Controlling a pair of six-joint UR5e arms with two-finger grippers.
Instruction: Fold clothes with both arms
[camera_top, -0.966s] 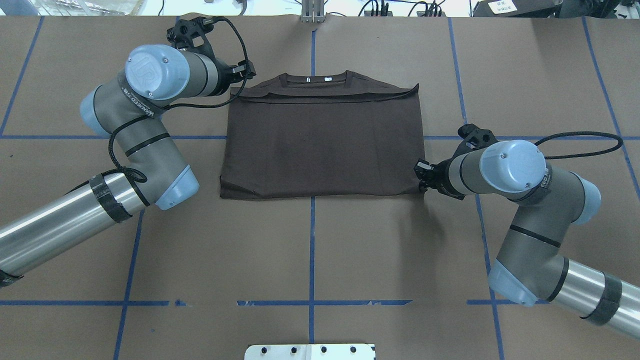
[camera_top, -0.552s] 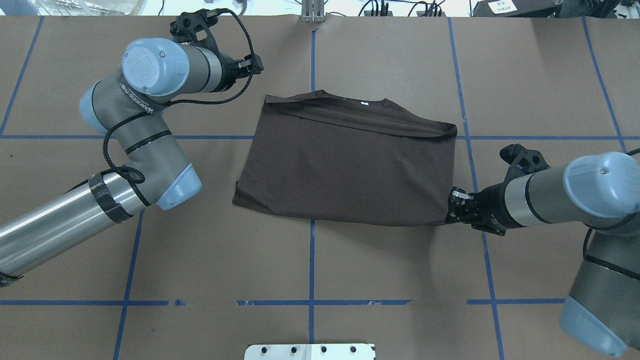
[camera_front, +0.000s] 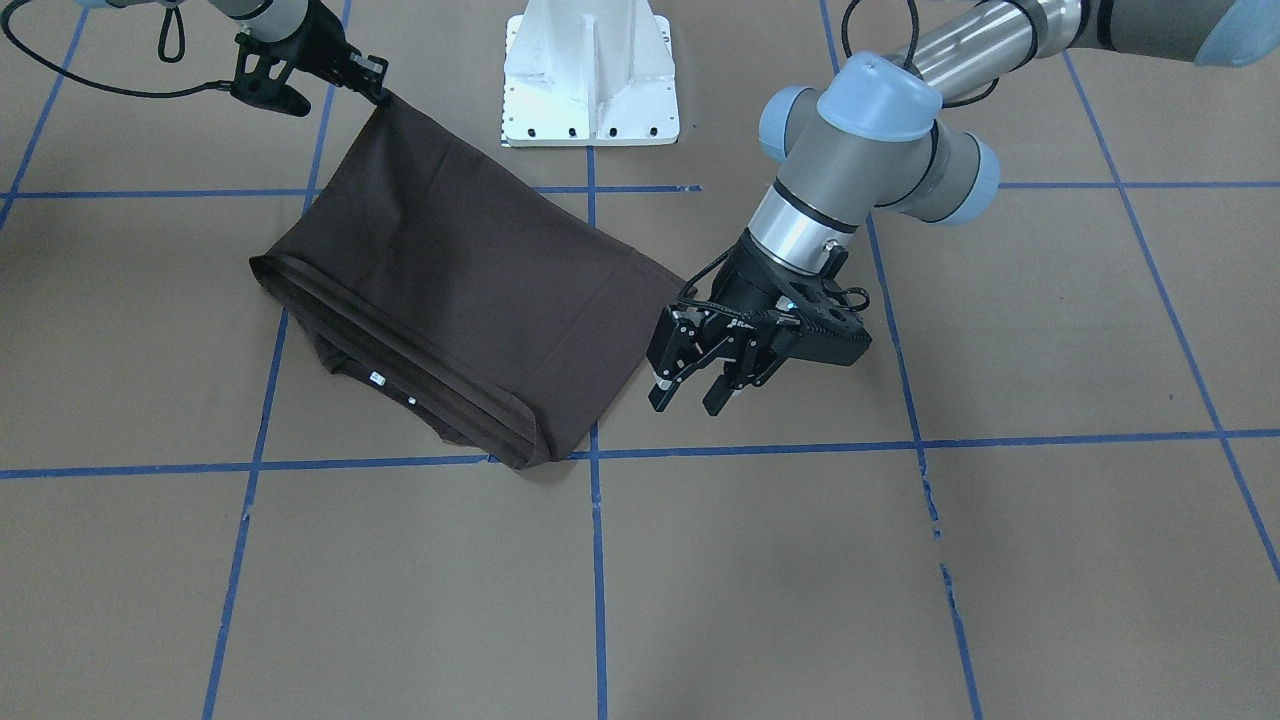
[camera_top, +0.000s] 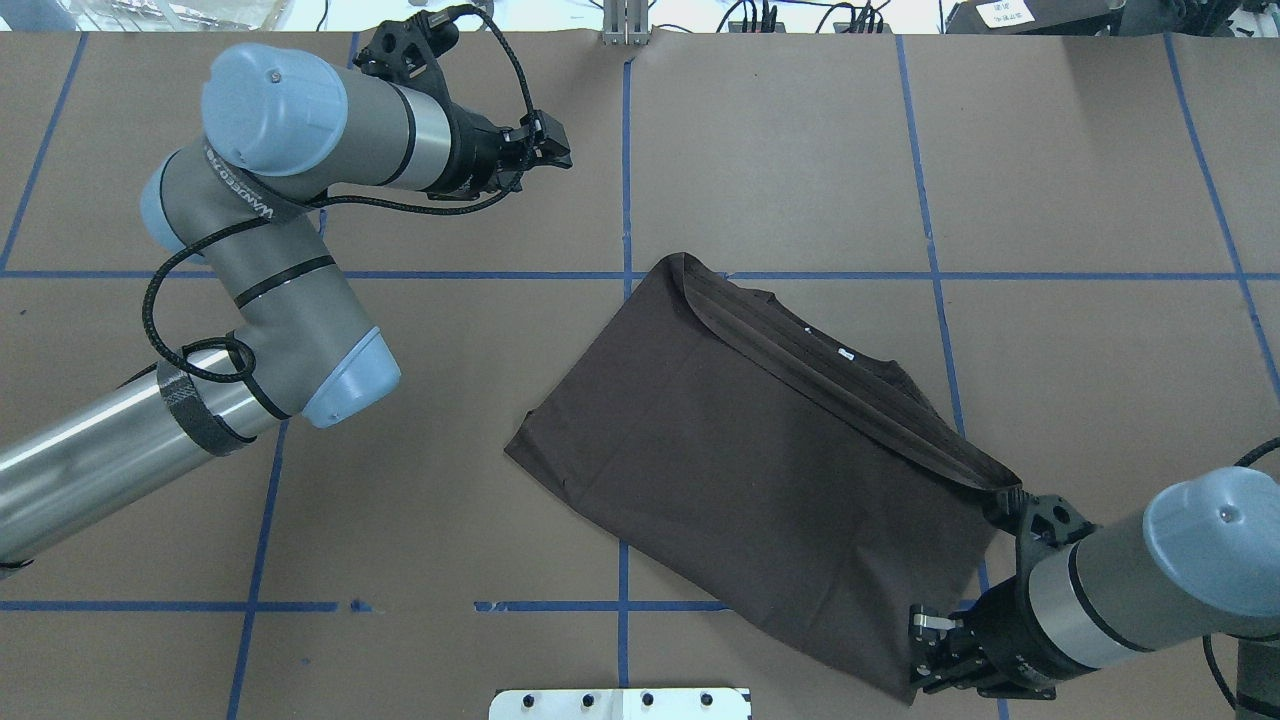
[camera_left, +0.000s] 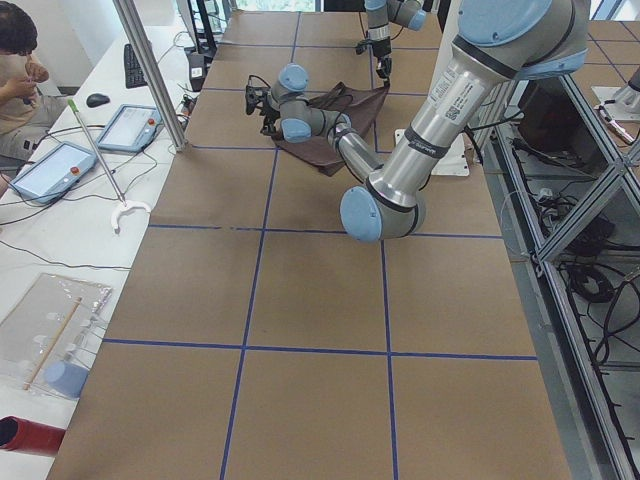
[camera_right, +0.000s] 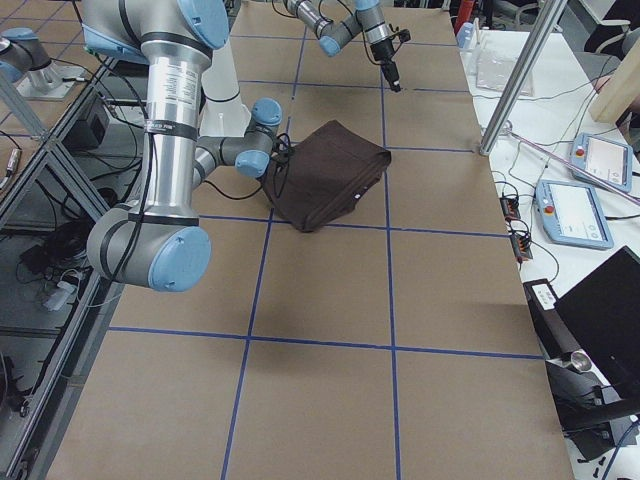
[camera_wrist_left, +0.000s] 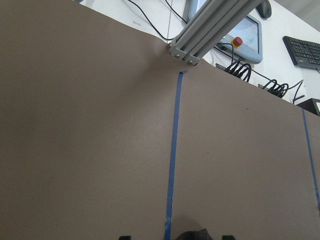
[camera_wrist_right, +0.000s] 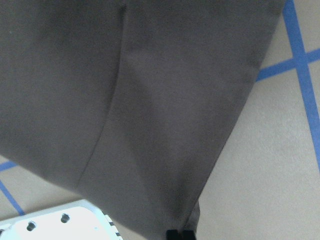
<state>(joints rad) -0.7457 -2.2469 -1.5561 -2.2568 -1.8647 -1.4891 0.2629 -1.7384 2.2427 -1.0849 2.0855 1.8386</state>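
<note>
The dark grey-brown T-shirt (camera_top: 770, 470) lies folded and skewed on the brown table (camera_top: 1050, 150), its collar with white neck tags (camera_top: 845, 353) along the far right edge. My right gripper (camera_top: 925, 668) is shut on the shirt's near right corner, which is lifted off the table in the front-facing view (camera_front: 380, 95). The right wrist view shows the fabric (camera_wrist_right: 150, 100) hanging from the pinched fingertips (camera_wrist_right: 172, 234). My left gripper (camera_top: 560, 152) is open and empty, apart from the shirt at the far left; it hovers high over the table (camera_front: 688, 400).
The white pedestal base (camera_front: 590, 70) stands at the robot's edge of the table, close to the lifted corner. Blue tape lines (camera_top: 624, 200) grid the table. An aluminium post (camera_wrist_left: 210, 25) rises at the far edge. A side desk with tablets (camera_left: 130, 125) and a person (camera_left: 20, 50) are beyond it.
My right gripper has pulled the shirt's corner towards the robot and to the right, so the shirt slid and turned. My left gripper has left the shirt's far left corner and swung right.
</note>
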